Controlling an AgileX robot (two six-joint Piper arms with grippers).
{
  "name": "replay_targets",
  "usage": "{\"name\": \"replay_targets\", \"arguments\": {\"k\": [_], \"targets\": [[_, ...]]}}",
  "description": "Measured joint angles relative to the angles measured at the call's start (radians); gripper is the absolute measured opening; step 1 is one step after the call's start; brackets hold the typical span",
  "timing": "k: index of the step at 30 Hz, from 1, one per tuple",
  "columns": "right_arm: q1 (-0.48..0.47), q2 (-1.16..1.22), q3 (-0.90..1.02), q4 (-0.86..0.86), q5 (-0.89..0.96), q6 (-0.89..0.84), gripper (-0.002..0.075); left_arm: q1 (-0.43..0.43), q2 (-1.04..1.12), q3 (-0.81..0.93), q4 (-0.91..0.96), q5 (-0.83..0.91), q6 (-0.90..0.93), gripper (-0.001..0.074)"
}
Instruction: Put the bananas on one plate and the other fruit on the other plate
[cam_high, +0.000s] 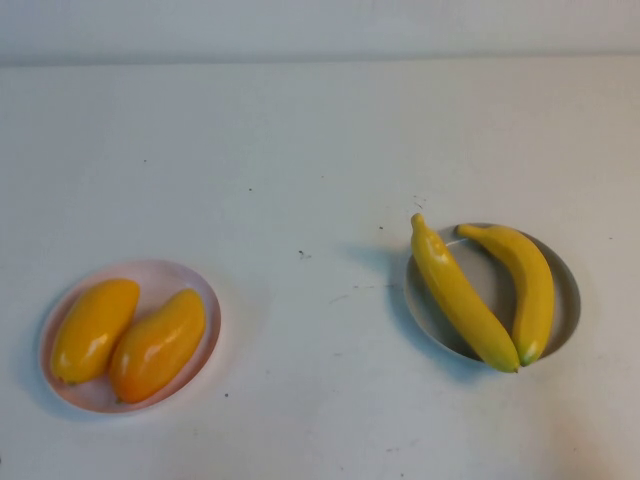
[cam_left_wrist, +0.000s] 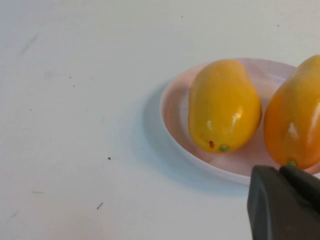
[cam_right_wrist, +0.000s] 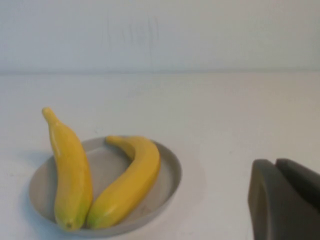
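Two bananas (cam_high: 462, 292) (cam_high: 522, 282) lie on the grey plate (cam_high: 567, 300) at the right; the right wrist view shows them too (cam_right_wrist: 69, 171) (cam_right_wrist: 131, 181) on that plate (cam_right_wrist: 170, 175). Two orange-yellow mango-like fruits (cam_high: 95, 328) (cam_high: 158, 343) lie on the pink plate (cam_high: 160, 272) at the left, also in the left wrist view (cam_left_wrist: 224, 105) (cam_left_wrist: 295, 116), plate (cam_left_wrist: 172, 107). My left gripper (cam_left_wrist: 280, 169) is shut and empty, just short of the pink plate's rim. My right gripper (cam_right_wrist: 275, 162) is shut and empty, apart from the grey plate. Neither gripper shows in the high view.
The white table (cam_high: 310, 160) stretches between and behind the two plates, with a few small dark specks (cam_high: 303, 255). A pale wall (cam_high: 320, 25) rises at the table's far edge.
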Motion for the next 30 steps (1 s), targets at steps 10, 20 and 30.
{"name": "replay_targets", "arguments": {"k": [10,20,30], "targets": [[0.000,0.000,0.002,0.000,0.224,0.000,-0.0015,0.000,0.000,0.000,0.000,0.000,0.000,-0.0004],[0.000,0.000,0.002,0.002,0.230,0.000,-0.0015,0.000,0.000,0.000,0.000,0.000,0.000,-0.0004],[0.000,0.000,0.002,0.002,0.232,0.000,-0.0015,0.000,0.000,0.000,0.000,0.000,0.000,-0.0004]]}}
